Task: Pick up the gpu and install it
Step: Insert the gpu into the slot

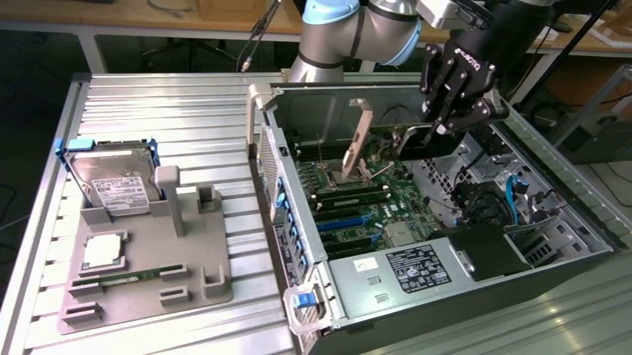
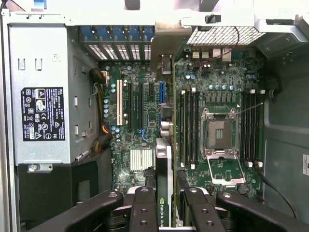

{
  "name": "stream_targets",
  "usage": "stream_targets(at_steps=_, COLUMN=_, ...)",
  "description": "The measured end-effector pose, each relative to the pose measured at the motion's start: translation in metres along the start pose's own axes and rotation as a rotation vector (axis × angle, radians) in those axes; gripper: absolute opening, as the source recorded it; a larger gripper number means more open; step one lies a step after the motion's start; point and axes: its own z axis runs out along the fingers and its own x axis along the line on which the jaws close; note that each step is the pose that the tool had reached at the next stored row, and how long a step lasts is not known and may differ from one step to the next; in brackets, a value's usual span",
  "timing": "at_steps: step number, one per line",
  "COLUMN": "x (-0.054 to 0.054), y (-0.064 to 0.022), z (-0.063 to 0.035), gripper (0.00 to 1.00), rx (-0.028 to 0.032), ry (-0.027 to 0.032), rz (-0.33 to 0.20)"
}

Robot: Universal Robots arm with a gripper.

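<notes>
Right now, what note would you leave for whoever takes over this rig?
State of the pincer: shut on the gpu.
Where things are: the gpu is held off the stand, edge-down over the motherboard, inside the open computer case.
Done: pickup.
Left: the card is not yet seated in a slot.

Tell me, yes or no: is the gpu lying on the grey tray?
No, the gripper holds the gpu above the motherboard, away from the tray.
</notes>
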Motion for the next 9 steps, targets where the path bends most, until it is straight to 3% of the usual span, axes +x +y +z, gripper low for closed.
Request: stream_targets(at_steps=9, x=0.0000, y=0.0000, z=0.0015, gripper=0.27, rx=0.0000, ry=0.0000, rz=0.000)
